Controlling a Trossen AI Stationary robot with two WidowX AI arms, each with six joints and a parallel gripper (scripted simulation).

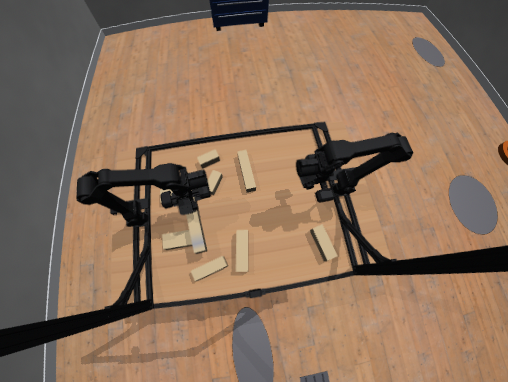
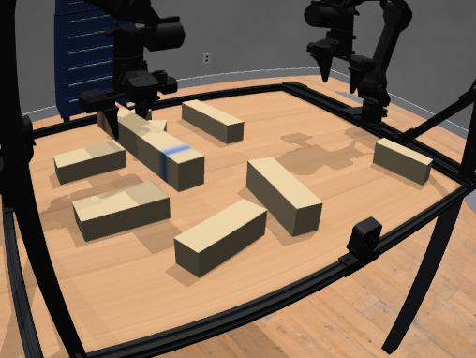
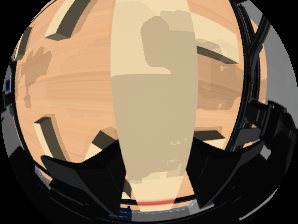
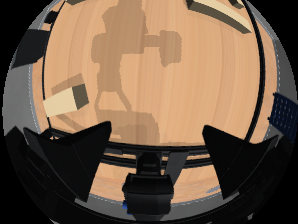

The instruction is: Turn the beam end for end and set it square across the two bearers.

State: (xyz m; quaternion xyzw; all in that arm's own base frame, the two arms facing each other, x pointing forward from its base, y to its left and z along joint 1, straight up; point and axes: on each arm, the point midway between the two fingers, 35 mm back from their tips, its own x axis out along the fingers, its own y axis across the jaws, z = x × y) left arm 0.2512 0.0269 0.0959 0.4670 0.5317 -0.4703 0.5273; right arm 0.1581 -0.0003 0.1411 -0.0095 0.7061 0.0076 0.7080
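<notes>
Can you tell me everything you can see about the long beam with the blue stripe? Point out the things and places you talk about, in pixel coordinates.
The beam [image 1: 196,231] [image 2: 152,139] [image 3: 152,115] is a long, straight, square-edged bar that looks like pale, smooth wood. A blue band goes around it near one end, and a red band marks it near the other. The left tool [image 1: 187,201] [image 2: 129,126] [image 3: 153,137] grips it between its two black fingers. It looks roughly level and seems held above the table.

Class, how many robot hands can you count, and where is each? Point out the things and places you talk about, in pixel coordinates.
2: the left hand [image 1: 190,201] [image 2: 128,126] [image 3: 153,137] grips the beam [image 1: 197,232] [image 2: 150,141] [image 3: 152,110]; the right hand [image 1: 312,184] [image 2: 339,86] [image 4: 159,128] hangs open above the table [image 1: 280,250] [image 2: 141,290] [image 3: 65,85] [image 4: 200,75].
</notes>
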